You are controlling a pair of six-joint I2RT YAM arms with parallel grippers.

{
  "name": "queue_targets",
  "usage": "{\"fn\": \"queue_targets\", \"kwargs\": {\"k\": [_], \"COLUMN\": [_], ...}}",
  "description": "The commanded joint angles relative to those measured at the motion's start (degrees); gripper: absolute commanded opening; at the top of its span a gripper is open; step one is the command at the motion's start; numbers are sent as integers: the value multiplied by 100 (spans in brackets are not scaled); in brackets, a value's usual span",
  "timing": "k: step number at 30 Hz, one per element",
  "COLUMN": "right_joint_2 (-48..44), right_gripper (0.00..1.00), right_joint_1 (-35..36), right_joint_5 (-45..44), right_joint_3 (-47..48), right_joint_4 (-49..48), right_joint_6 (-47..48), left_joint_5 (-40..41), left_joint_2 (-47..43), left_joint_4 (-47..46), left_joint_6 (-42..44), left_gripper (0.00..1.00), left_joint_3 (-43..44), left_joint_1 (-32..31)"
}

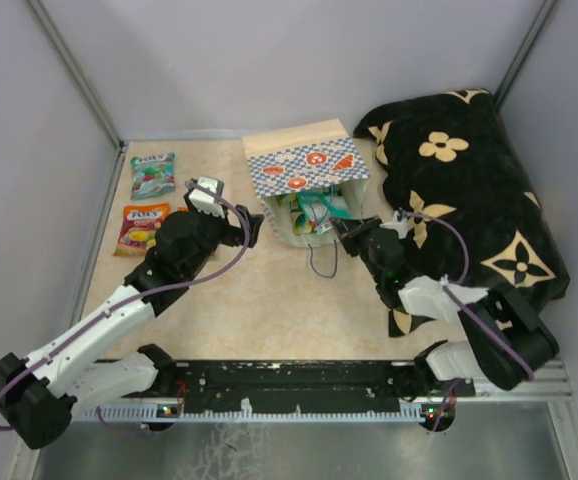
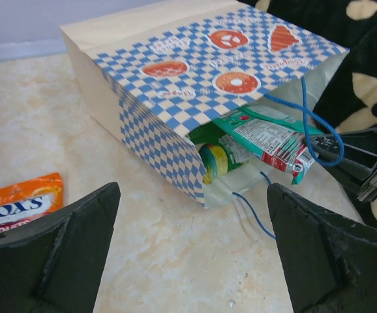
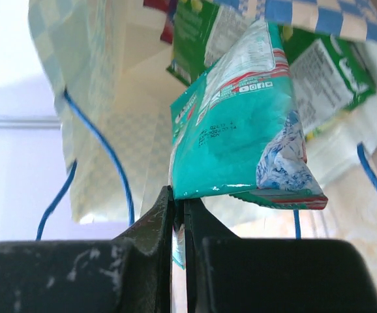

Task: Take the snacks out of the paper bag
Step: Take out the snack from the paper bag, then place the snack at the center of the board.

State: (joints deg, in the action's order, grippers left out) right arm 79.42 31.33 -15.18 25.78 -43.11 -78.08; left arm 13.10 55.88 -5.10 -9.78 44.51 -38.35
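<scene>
Right claw (image 3: 179, 203) clamped on near edge of teal packet (image 3: 241, 130); packet half out of paper bag (image 2: 175, 72) mouth, mid-worktop (image 1: 269, 300). Left claw (image 2: 192, 195) wide, empty, left of bag. Suggest a slow, low pull toward near side, since blue cord (image 3: 104, 153) may snag.

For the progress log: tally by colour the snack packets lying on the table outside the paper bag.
Teal-green packet: 1
Orange packets: 2
Total: 3 in view
</scene>
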Motion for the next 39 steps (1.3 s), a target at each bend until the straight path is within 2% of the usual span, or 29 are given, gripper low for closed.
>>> {"fn": "queue_targets", "kwargs": {"k": [1,4,6,11,14,16,17,19,21,24,27,29,32,34,39], "right_joint_2": [-1104,-1742,-2155,-3028,-3357,-3348,-3274,-2955,-2495,-1530,-246,200,323,326,265], "right_gripper": [0,0,0,0,0,0,0,0,0,0,0,0,0,0,0], "right_joint_1": [-13,-43,-56,-74,-74,-79,-77,-62,-38,65,264,347,382,382,310], "right_joint_5": [863,1500,1944,3179,4012,4567,4994,5581,5804,5652,5182,5064,4892,4974,5149], "right_joint_3": [-243,-347,-398,-230,-32,215,324,358,173,134,524,828,1091,1316,1646], "right_joint_4": [880,1407,1810,3177,3393,3329,3139,2145,-54,-2726,-5156,-5587,-5580,-5580,-5573], "right_joint_6": [-115,284,540,1001,1014,990,902,369,-681,-2166,-3531,-4142,-4217,-4300,-4487], "left_joint_5": [-724,-1356,-1812,-2488,-3205,-3706,-3972,-4557,-5288,-6126,-7089,-7662,-8467,-8969,-9471], "left_joint_2": [19,78,20,-256,-185,-173,-188,-214,-251,-279,-120,230,1102,1514,1749], "left_joint_4": [-57,95,-130,-703,-584,-625,-719,-952,-1608,-2926,-5140,-6949,-9319,-9740,-9747], "left_joint_6": [-436,-1017,-1405,-1562,-1625,-1746,-1813,-1877,-1820,-1729,-2103,-2741,-4191,-4634,-4175], "left_gripper": [100,99,99,100,100,100,100,100,100,100,100,100,100,99,99], "left_joint_3": [-248,-296,-491,-917,-696,-560,-500,-380,-351,-545,-1039,-1258,-1021,-623,-357], "left_joint_1": [29,29,27,114,503,982,1258,1877,2324,2759,3030,3152,3370,3509,3792]}}
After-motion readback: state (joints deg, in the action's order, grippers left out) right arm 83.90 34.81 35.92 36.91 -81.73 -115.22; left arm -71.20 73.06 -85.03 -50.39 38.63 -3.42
